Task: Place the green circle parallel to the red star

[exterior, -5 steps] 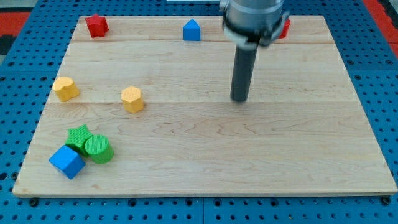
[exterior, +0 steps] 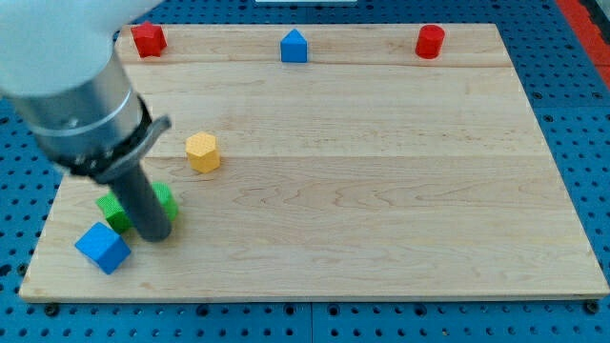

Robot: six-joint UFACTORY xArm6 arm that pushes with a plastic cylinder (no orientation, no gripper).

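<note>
My tip (exterior: 155, 235), a bare rod grasping nothing, engages the green circle (exterior: 166, 202) near the bottom-left corner; next push toward the red star (exterior: 148, 39).

The arm's visible end section is a large cylindrical housing (exterior: 71, 81), light grey to white on its upper part and darker metallic grey lower down. A dark band rings the housing's lower edge, with a small dark tab projecting from it toward the view's right. A straight, round rod (exterior: 143, 202) of dark grey, nearly black, extends from the underside of the housing. The rod is uniform in width and unmarked. My tip (exterior: 155, 237) is its blunt lower end. Motion blur softens finer detail.
</note>
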